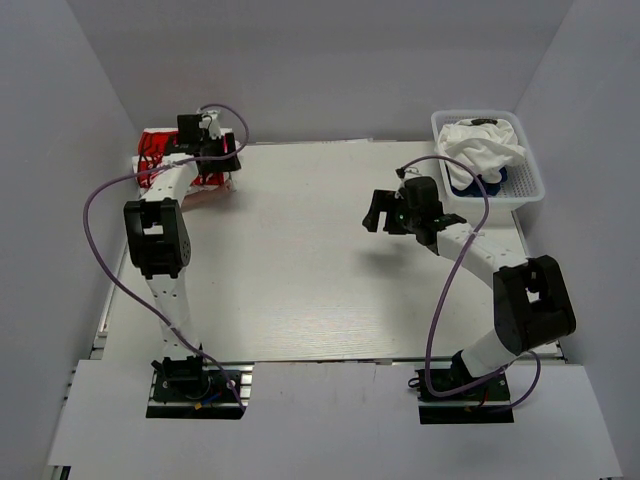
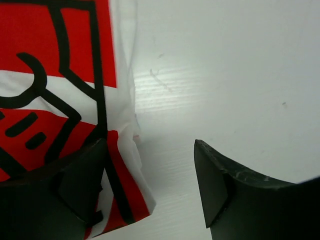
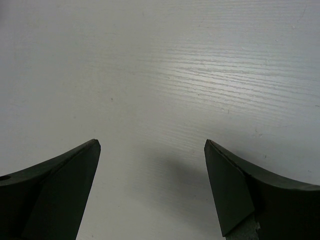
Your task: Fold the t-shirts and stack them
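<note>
From above, the left hand [image 1: 208, 148] is over the white cloth t-shirt with red and black print [image 1: 152, 152], which lies flattened beneath and just behind it at the far corner of the pale wood-grain worktop [image 1: 300, 280]. The right hand [image 1: 378, 212] hangs with its jaws spread and nothing under it but bare board. Off to that hand's right and a little beyond it is the white plastic lattice basket [image 1: 530, 185]. It holds a crumpled white cloth t-shirt [image 1: 485, 145] heaped on a navy blue cloth t-shirt [image 1: 465, 183].

In the left wrist view the left hand [image 2: 149, 145] stands wide. One finger is over the printed shirt [image 2: 55, 65] and the other over bare board. The shirt's loose edge runs between them but is not pinched (whether the finger presses the cloth, I cannot tell).

In the right wrist view the right hand [image 3: 150, 142] is fully spread and holds nothing, with only worktop between the fingers.

These shirts look light, limp and unbreakable. I expect cloth like this to sag, drag and bunch rather than slide as one piece. A hem or folded edge seems the best place to pinch, taking both layers at a corner. The basket heap would probably need a grab at its highest wrinkle, and the blue shirt may come up with it.
</note>
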Motion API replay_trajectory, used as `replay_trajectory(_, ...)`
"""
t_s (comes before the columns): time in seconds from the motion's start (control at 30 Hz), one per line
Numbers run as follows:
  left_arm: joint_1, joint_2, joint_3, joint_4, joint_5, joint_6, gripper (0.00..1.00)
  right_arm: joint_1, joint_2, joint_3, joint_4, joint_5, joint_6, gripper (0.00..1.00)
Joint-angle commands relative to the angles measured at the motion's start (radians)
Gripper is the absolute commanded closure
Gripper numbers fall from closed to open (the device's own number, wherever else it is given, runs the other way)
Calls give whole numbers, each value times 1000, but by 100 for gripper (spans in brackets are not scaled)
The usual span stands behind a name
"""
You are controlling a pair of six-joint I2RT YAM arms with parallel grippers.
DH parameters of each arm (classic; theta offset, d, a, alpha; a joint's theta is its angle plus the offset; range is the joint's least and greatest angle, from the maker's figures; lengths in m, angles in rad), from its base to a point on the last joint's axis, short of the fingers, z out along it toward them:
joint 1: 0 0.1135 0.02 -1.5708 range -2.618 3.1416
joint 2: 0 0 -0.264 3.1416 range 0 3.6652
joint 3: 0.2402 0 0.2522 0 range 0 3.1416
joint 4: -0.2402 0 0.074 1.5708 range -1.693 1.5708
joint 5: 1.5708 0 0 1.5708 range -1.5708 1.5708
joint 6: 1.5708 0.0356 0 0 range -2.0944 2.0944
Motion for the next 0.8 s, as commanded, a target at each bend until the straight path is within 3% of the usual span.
replay_trajectory(0.0, 38, -14, -101, 39, -11, -22, 20, -4, 21, 1, 6, 11, -24, 10)
replay_trajectory(0.1, 38, 10, -148, 70, -22, -34, 21, 1, 25, -2, 6, -2, -19, 10)
replay_trajectory(0.3, 47, 29, -39, 28, 15, -44, 23, 1, -18, -11, 6, 3, -30, 10)
replay_trajectory(0.43, 47, -38, 87, -60, 15, -44, 15, 1, -70, -8, -27, 6, -34, 10)
replay_trajectory(0.47, 37, -63, 101, -76, 6, -59, 0, 1, -90, -4, -32, 9, -34, 10)
replay_trajectory(0.53, 28, -126, 101, -100, -8, -73, 0, -1, -120, -4, -43, 14, -27, 10)
replay_trajectory(0.6, 28, -264, 28, -78, 16, -108, 0, 1, -168, -19, -37, 0, -30, 10)
replay_trajectory(0.77, -14, -635, -452, 161, 61, -276, 0, 1, -318, -128, -15, 27, 12, 10)
